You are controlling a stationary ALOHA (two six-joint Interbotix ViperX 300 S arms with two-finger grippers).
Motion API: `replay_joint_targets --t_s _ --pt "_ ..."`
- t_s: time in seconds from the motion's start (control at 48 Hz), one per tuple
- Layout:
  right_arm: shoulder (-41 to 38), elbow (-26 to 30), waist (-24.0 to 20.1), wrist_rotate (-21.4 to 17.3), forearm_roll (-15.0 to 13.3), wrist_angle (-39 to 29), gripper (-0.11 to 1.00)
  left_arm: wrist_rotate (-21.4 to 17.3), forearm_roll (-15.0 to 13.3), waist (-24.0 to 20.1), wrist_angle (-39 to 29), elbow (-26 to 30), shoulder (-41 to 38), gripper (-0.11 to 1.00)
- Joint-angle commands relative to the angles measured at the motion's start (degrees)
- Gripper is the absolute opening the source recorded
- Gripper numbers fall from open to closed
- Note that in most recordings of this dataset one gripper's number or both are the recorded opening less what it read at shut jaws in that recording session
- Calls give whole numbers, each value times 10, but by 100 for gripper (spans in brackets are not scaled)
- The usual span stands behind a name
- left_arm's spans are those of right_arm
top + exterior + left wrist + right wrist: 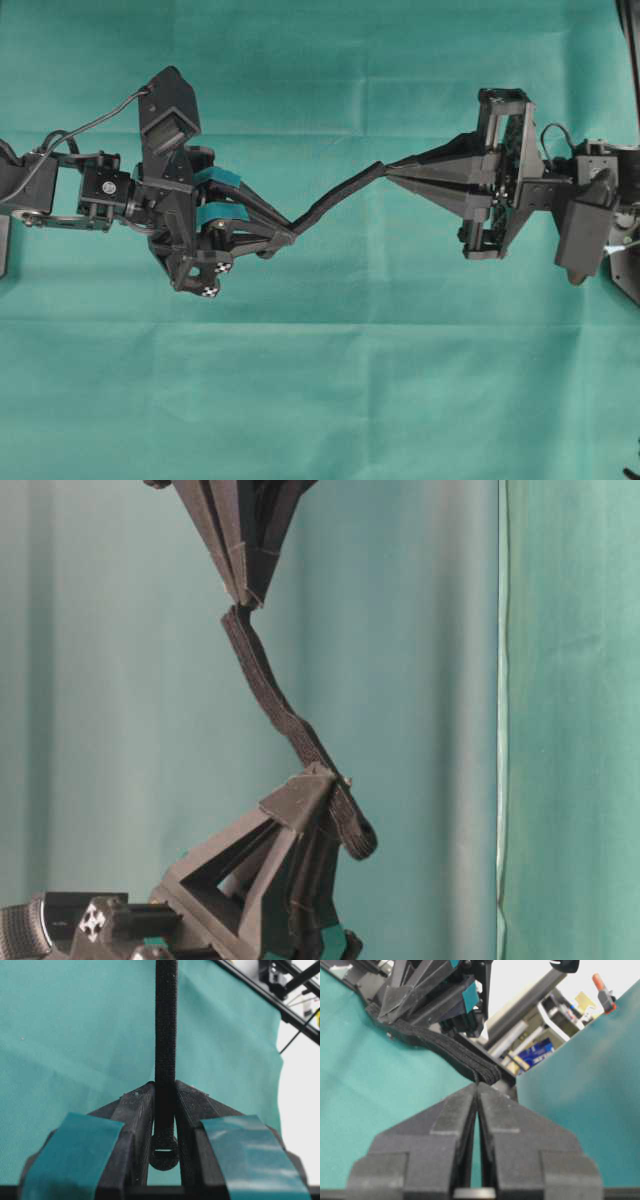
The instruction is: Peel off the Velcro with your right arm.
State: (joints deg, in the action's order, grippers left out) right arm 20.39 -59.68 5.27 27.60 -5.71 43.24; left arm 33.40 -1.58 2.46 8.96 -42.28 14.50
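The Velcro (335, 195) is a thin black strip hanging in the air in a loose S-bend between the two grippers. My left gripper (293, 235), with teal tape on its fingers, is shut on one end. In the left wrist view the Velcro (165, 1020) runs up out of the left gripper (165, 1085), and its rounded, slotted end lies between the fingers. My right gripper (388, 171), all black, is shut, its tips pinching the other end. From the right wrist the Velcro (455, 1052) leads away from the right gripper (477, 1085). At table level the right gripper (244, 602) is above and the left gripper (322, 775) below the Velcro (275, 705).
Teal cloth (320, 400) covers the table under both arms and hangs as a backdrop (570, 720). A black frame bar (280, 1000) crosses the left wrist view's upper right. Lab clutter (540, 1050) lies beyond the cloth's edge in the right wrist view.
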Motion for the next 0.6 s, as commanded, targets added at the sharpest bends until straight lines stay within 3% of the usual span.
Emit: replay_joint_targets --t_s 0.0,0.583 --pt "3 13 -1 0 0 9 -10 1 -1 2 7 5 9 10" --pt "-25 18 -11 -2 0 10 -10 1 -1 2 13 5 8 10"
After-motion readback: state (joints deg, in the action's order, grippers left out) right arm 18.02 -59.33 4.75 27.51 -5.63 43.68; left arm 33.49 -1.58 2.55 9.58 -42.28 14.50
